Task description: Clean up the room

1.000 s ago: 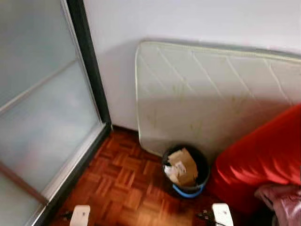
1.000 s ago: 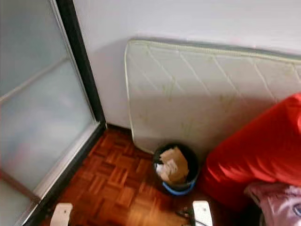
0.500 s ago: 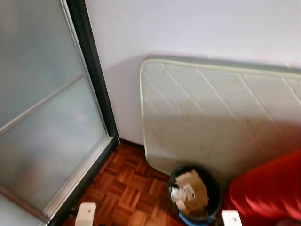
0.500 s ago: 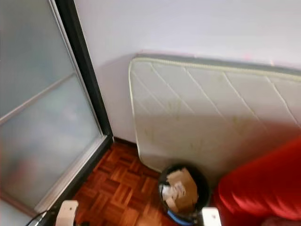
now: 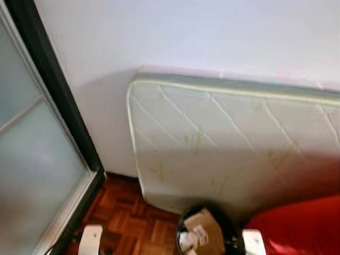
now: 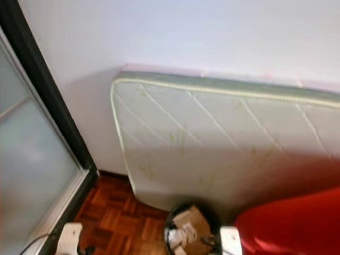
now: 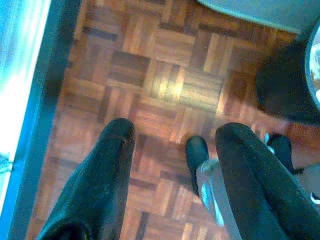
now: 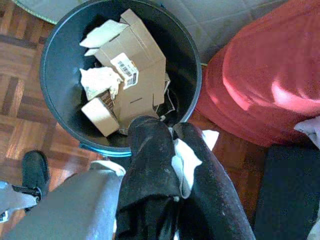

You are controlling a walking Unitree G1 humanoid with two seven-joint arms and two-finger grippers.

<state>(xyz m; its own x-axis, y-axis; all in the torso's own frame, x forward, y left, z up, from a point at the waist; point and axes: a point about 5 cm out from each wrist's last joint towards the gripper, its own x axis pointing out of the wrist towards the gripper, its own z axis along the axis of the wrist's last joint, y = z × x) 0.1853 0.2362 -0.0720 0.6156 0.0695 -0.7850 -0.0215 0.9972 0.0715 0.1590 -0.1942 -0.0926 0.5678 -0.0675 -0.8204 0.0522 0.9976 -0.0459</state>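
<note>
R gripper (image 8: 167,137) clenched on a crumpled white paper scrap (image 8: 186,162), held just over the near rim of a round black waste bin (image 8: 60,105); scrap's long axis runs along the fingers, tip pointing toward the bin. Bin holds a brown cardboard box (image 8: 135,75) w/ label. L gripper (image 7: 172,145) hangs over parquet floor (image 7: 170,55), fingers apart, empty. Quilted white mattress (image 5: 228,149) leans on wall behind bin; red cushion (image 8: 260,75) beside it.

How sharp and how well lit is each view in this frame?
Both eye views are soft with motion blur, the mattress shaded along its lower edge. The left wrist view is sharper, with glare on the parquet floor. The right wrist view is the crispest: the box label in the bin is visible.
</note>
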